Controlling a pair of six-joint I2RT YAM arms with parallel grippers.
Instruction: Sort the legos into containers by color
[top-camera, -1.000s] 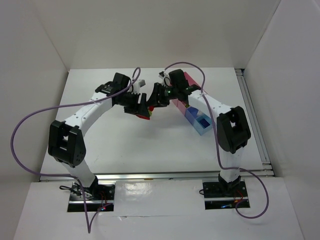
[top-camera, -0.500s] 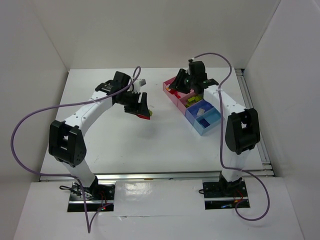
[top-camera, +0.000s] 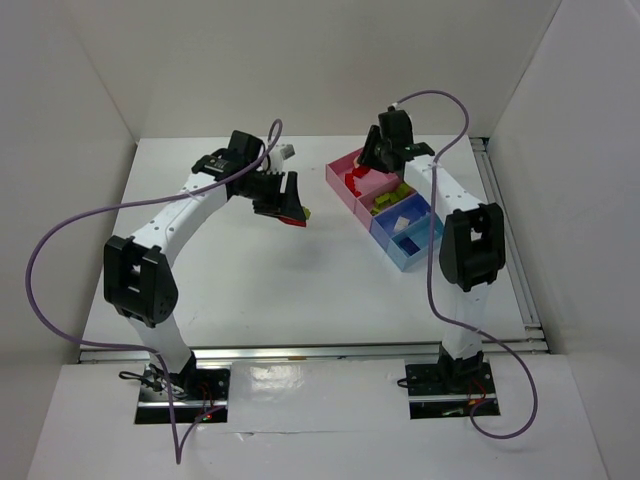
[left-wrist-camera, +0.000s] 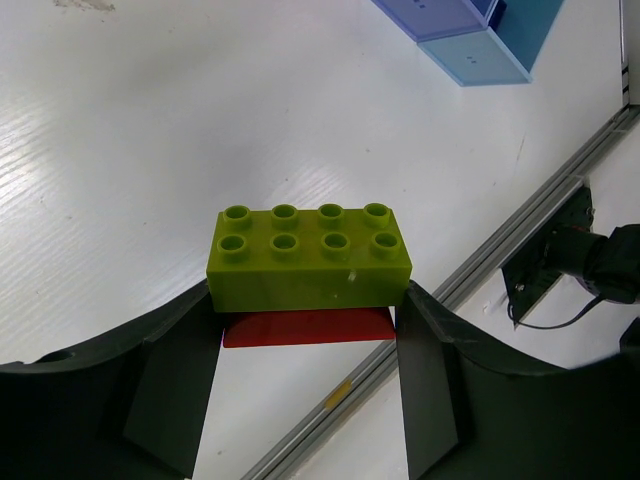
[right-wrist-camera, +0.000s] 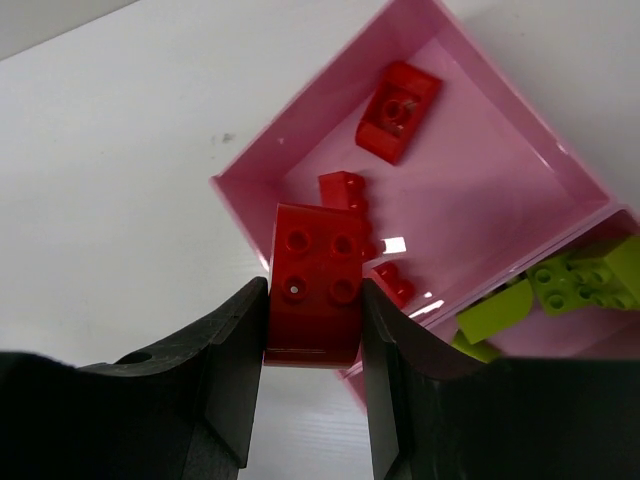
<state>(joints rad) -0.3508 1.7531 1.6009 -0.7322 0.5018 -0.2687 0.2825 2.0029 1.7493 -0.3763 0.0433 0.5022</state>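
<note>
- A white table (top-camera: 250, 290) sits inside white walls, and the two arms stand at its near edge.
- The containers (top-camera: 405, 262) are a row of four joined boxes on the right side of the table. The light blue box is nearest, and the pink box (right-wrist-camera: 500, 190) is at the far end.
- Well to the left of the containers, the left gripper (top-camera: 288, 203) hangs over the bare table.
- Its fingers are about three quarters open and squeeze the two ends of a lime green brick (left-wrist-camera: 308, 255), bumps up.
- A red piece (left-wrist-camera: 305, 327) sits right under the green brick, between the same fingers.
- At the far end of the containers, the right gripper (right-wrist-camera: 312, 330) is above the near-left edge of the pink box.
- Its fingers are close together and pinch a red brick (right-wrist-camera: 315, 275) by its two sides.
- Three small red pieces (right-wrist-camera: 398, 110) lie in the pink box.
- Lime green pieces (right-wrist-camera: 580, 275) lie in the box next to the pink one.
</note>
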